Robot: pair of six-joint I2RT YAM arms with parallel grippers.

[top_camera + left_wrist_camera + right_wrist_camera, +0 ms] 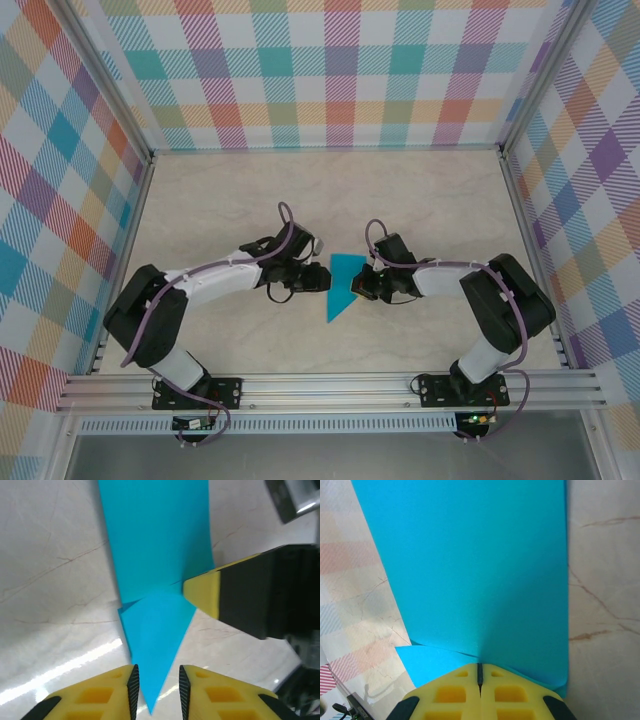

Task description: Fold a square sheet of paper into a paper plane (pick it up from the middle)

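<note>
Folded teal paper [470,570] clamped in right pincer [480,672], left pincer [156,682] slightly apart above it.

The far half of the counter [330,190] lies bare up to the checked walls [340,70]. At the centre, the left pincer [322,278] and right pincer [357,289] face each other closely. The sheet of paper [343,275] fills the gap between them.

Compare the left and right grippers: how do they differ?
The left gripper has its jaws apart above the teal paper; the right gripper is shut, pinching that paper's edge. The left gripper sits at the paper's left, the right gripper at its right. Both have yellow fingers.
</note>
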